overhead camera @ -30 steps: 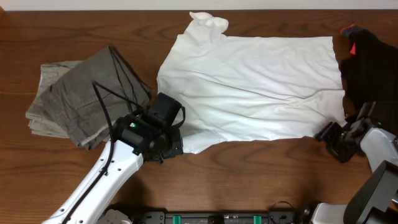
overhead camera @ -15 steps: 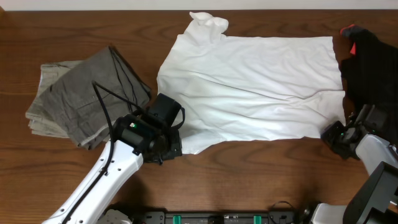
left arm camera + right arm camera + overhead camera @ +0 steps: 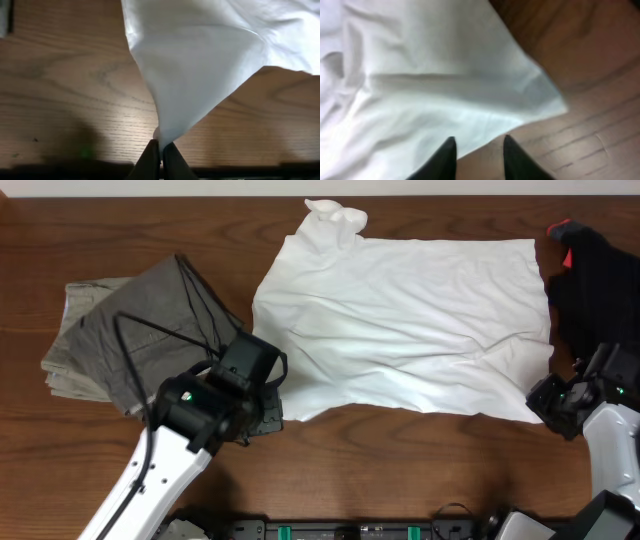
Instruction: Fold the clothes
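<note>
A large white T-shirt [image 3: 400, 320] lies spread on the wooden table [image 3: 400, 450]. My left gripper [image 3: 268, 412] is shut on the shirt's near left corner; the left wrist view shows the cloth [image 3: 195, 65] pulled into a cone between the closed jaws [image 3: 161, 148]. My right gripper [image 3: 545, 402] is open just off the shirt's near right corner; in the right wrist view the fingers [image 3: 479, 145] are apart over the hem [image 3: 445, 105], holding nothing. Grey-khaki trousers [image 3: 130, 335] lie at the left. A black garment [image 3: 600, 290] lies at the right edge.
A small red item [image 3: 562, 228] peeks out by the black garment at the far right. Black cables [image 3: 190, 310] from the left arm cross over the trousers. The table's near edge holds the arm bases [image 3: 360, 530].
The left gripper pulled the shirt's near left corner upward and slightly leftward. The right gripper moved right along the hem, and the shirt's near right edge now reaches further right.
</note>
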{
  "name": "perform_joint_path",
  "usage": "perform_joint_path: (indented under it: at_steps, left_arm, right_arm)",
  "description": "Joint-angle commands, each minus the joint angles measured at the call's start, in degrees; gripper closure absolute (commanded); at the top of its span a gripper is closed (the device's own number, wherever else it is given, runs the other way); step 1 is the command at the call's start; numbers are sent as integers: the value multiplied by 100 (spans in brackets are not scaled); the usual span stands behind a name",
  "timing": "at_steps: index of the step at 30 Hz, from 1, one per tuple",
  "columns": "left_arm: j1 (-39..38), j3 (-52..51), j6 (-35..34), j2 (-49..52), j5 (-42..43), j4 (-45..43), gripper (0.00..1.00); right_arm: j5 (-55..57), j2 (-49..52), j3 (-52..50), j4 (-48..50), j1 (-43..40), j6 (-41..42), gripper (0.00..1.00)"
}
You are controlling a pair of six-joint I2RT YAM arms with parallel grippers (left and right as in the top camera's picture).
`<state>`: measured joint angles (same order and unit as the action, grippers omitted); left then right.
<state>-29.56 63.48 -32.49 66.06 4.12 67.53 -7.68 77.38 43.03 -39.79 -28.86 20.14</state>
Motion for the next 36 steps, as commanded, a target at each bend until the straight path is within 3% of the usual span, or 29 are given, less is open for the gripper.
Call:
perform_joint_path:
  at_steps: [1,2,4,14,16,19,21,27,36]
  left_arm:
    - [24,79,98,9,-221,59,94]
    - [24,79,98,17,-221,74,94]
    - [24,79,120,17,-221,87,94]
    - [24,79,142,17,-225,96,94]
    - [24,79,142,17,-225,98,94]
    - [24,79,144,13,-225,107,94]
    - [24,83,142,7,-225,107,94]
    - [24,304,140,-90,-223,247,94]
    - [24,1012,136,-529,-223,1235,94]
  right_arm:
    - [236,232,-98,-33,-44,22,62]
    - [236,313,-127,-44,-44,20,54]
    - [289,553,-184,-72,-50,22,49]
    - [446,1268,-190,391,-284,44,44]
    - [444,1272,-190,509,-291,42,52]
    - [402,1239,-164,501,-291,37,86]
    - [280,1161,-111,341,-291,-70,99]
    - [55,577,44,-518,-289,-223,99]
    - [-435,-1071,227,-1803,-291,-310,99]
